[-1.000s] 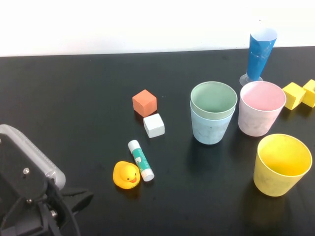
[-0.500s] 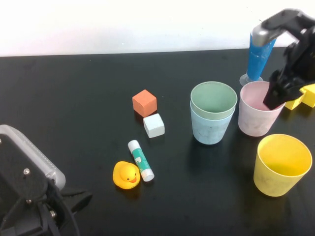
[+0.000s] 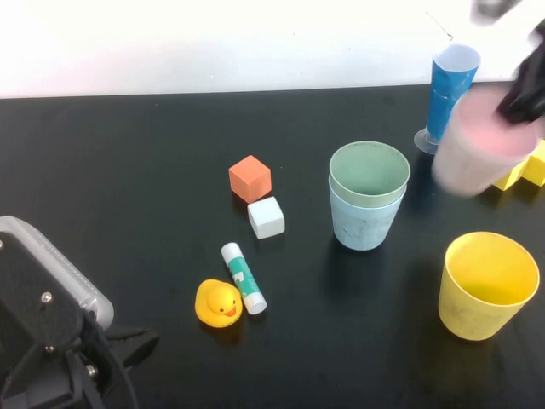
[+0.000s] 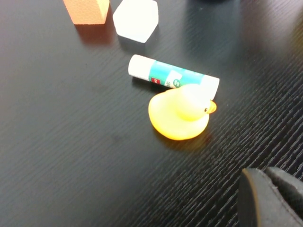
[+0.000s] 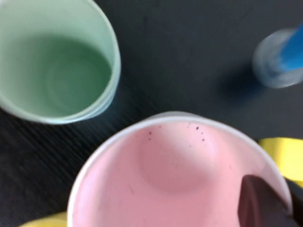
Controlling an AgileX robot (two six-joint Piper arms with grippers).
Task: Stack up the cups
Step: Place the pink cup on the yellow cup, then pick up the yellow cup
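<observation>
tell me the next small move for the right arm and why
Probably carry the pink cup down into the yellow cup; the green cup already sits nested in the blue cup. The right gripper holds the pink one off the table; the left gripper sits parked near the duck.

Lots blurred or cropped here, tbh.
Pink cup (image 3: pixel 479 152) smeared by motion blur in the high view, with the right gripper (image 3: pixel 526 92) just a dark smudge at the edge, cut off. Only one dark finger (image 5: pixel 262 204) visible inside the pink cup's rim from the right wrist. Blue cup (image 3: pixel 364 223) mostly hidden by the green cup (image 3: pixel 369 171) nested in it. Left gripper (image 4: pixel 271 198) cropped at the corner, grip unreadable. Yellow blocks (image 3: pixel 530 166) half covered, clipped by the frame.
</observation>
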